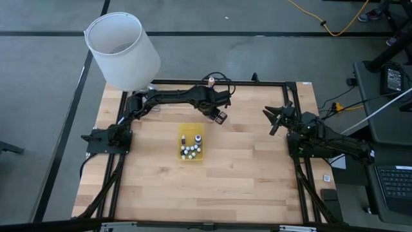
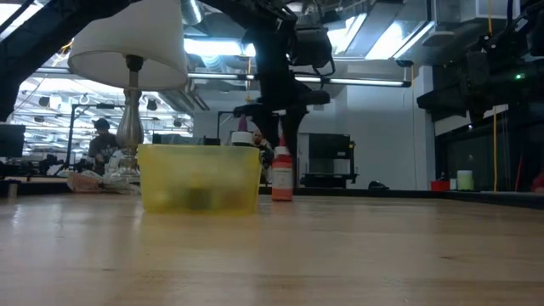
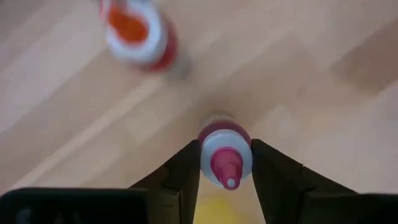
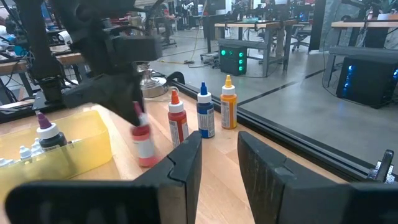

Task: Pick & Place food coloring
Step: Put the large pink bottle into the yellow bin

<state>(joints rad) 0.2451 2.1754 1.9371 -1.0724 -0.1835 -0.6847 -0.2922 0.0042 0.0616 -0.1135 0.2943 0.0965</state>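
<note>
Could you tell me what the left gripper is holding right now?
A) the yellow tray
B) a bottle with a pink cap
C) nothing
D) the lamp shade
B: the left wrist view shows the left gripper closed on a pink-capped bottle above the table.

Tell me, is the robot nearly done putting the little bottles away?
Partly. Several small bottles sit in the yellow tray. The left gripper is clamped on a red-capped bottle. A red bottle, a blue bottle and an orange bottle wait on the table; the right gripper idles aside.
</note>
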